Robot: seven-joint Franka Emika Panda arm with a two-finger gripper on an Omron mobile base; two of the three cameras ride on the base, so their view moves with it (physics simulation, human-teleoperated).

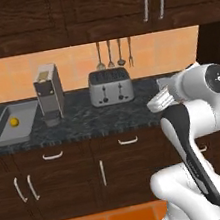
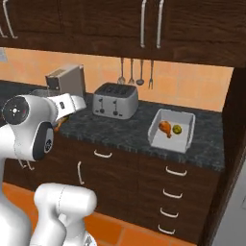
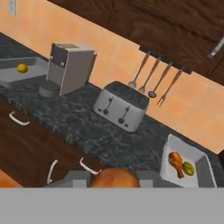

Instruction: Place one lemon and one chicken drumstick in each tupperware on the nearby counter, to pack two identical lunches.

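Left base view first: the arm's big white joint covers the right end of the counter [image 1: 108,120], so whatever sits on that stretch is blocked from here. What I can count: one light-grey tray [image 1: 4,132] at the far left with one lemon [image 1: 14,121] in it, one coffee machine [image 1: 48,94], one toaster [image 1: 110,86], and four utensils [image 1: 114,54] hanging on the wall above it. The claw itself is tucked behind the wrist, can't make it out here.

Right base view: the other tray [image 2: 185,139] shows up on the right part of the counter, holding one drumstick [image 2: 165,128] and one lemon [image 2: 177,129] side by side. The lemon looks dark and greenish from here. The arm's elbow hides most of the counter's left end. A bit of orange-brown [image 2: 58,126] pokes out under the white hand, but it's too small to say much.

Hand view: the gripper [image 3: 114,180] is mostly cut off by the bottom edge. Between its fingers sits a rounded orange-brown lump, the second drumstick [image 3: 114,178], so the claw is clamped on it, up in the air in front of the cabinets. Both trays are visible here: far left one with one lemon, right one with drumstick plus lemon. So two trays, two lemons, two drumsticks total.
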